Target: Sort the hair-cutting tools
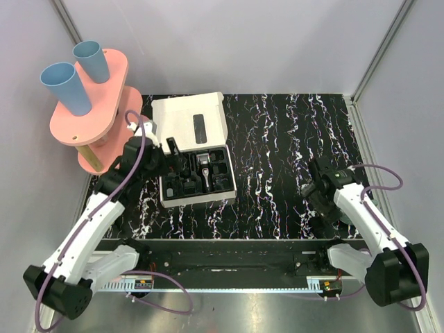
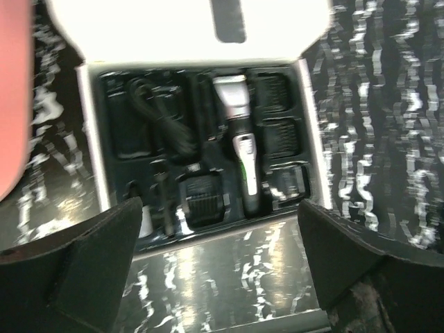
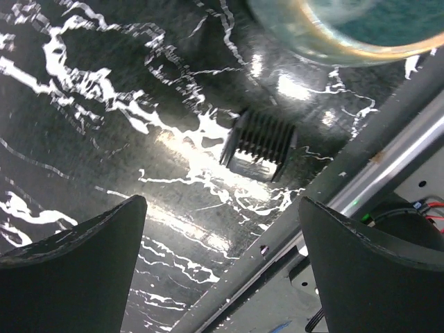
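The slim black clipper with a grey head (image 2: 239,139) lies in the black moulded tray of the open white box (image 1: 189,119); it also shows in the top view (image 1: 205,171). Several black comb attachments (image 2: 283,135) sit in the tray's pockets, one near its front (image 2: 201,201). My left gripper (image 2: 218,277) is open and empty, just in front of the box; in the top view it (image 1: 172,154) is at the box's left side. One black comb attachment (image 3: 258,146) lies on the table ahead of my right gripper (image 3: 222,270), which is open and empty (image 1: 320,201).
A dark teal bowl (image 3: 347,21) stands just beyond the loose comb. The table's metal front rail (image 3: 361,173) runs close under the right gripper. A pink two-tier stand (image 1: 94,104) with two blue cups (image 1: 66,87) stands at the back left. A black cable (image 2: 163,118) lies in the tray.
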Controlling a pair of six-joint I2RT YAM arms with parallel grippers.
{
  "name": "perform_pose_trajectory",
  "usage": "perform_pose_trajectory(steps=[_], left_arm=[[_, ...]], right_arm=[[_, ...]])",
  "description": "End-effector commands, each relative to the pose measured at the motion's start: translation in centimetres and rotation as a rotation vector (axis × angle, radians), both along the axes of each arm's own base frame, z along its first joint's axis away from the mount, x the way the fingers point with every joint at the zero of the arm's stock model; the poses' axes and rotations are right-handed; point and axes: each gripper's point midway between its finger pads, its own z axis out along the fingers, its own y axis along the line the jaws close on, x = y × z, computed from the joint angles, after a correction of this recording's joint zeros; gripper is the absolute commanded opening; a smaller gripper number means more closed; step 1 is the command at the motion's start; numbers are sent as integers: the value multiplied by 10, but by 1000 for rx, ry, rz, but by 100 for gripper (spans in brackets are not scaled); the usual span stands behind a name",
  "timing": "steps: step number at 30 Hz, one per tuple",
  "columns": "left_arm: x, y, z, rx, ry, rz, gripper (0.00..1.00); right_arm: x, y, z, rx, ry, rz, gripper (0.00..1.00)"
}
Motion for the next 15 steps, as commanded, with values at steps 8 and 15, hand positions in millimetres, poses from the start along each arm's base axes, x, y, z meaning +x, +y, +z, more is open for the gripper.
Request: perform_pose_trajectory(steps=[8,15], left_arm=[[-11,50,3,142,-78,163,99],[-13,53,4,135,-84,178,99]], right_arm=[[2,-29,-7,74,-67,-355,89],[1,-23,-46,166,78,-404,88]])
